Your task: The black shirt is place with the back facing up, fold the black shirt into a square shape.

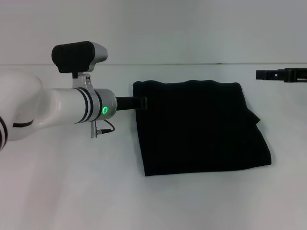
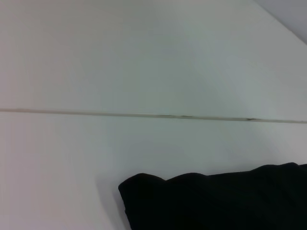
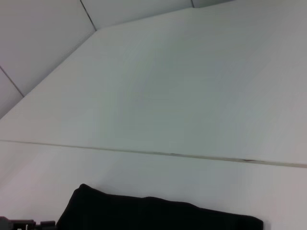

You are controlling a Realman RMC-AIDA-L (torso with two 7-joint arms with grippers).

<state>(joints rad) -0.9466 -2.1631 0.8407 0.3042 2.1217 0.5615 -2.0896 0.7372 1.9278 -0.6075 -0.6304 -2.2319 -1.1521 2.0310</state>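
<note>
The black shirt [image 1: 199, 127] lies folded into a rough square on the white table [image 1: 72, 191], plain side up. The left gripper [image 1: 142, 102] sits at the shirt's upper left edge; I cannot tell how its jaws stand. The right gripper [image 1: 283, 74] hovers well apart, beyond the shirt's upper right corner, jaws also unreadable.

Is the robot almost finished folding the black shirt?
Nearly. The black shirt already lies folded into a rough square on the white table. The left gripper is at its left edge. The right gripper sits apart, far right. Only tidying seems left.
</note>
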